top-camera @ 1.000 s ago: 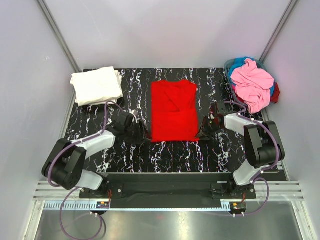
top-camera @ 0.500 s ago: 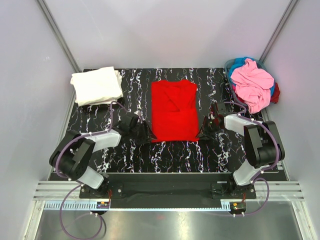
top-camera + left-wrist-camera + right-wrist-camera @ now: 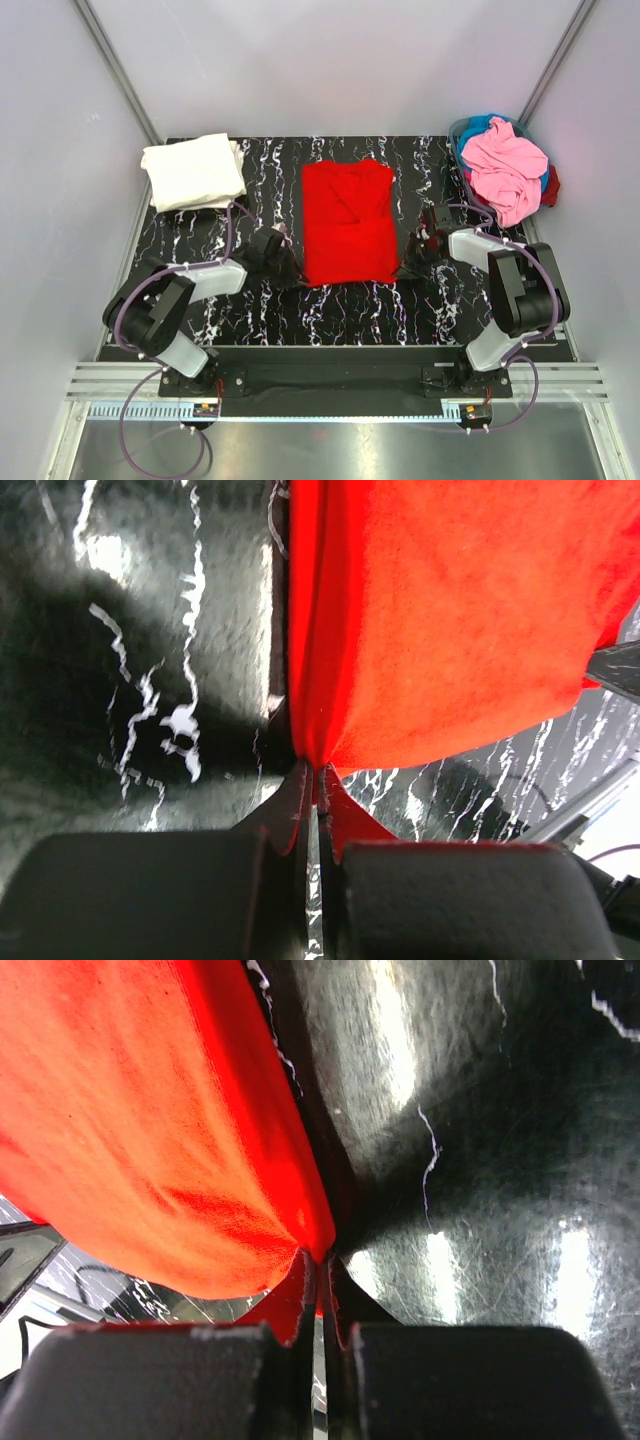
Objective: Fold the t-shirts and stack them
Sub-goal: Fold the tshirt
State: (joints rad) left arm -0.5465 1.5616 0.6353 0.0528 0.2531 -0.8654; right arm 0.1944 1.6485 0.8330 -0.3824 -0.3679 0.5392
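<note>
A red t-shirt (image 3: 347, 221), folded into a long rectangle, lies mid-table. My left gripper (image 3: 296, 273) is shut on its near left corner; the left wrist view shows red cloth (image 3: 440, 620) pinched at the fingertips of the left gripper (image 3: 316, 773). My right gripper (image 3: 404, 266) is shut on the near right corner, and in the right wrist view the red cloth (image 3: 160, 1130) runs into the right gripper (image 3: 322, 1258). A folded white t-shirt (image 3: 194, 171) lies at the back left.
A basket (image 3: 463, 172) at the back right holds crumpled pink (image 3: 505, 165) and blue clothes. The black marbled table top (image 3: 350, 310) has its front edge just before the arm bases. Grey walls close in on both sides.
My left gripper has slid right to the shirt's near left corner and shut on it. My right gripper has shut on the near right corner.
</note>
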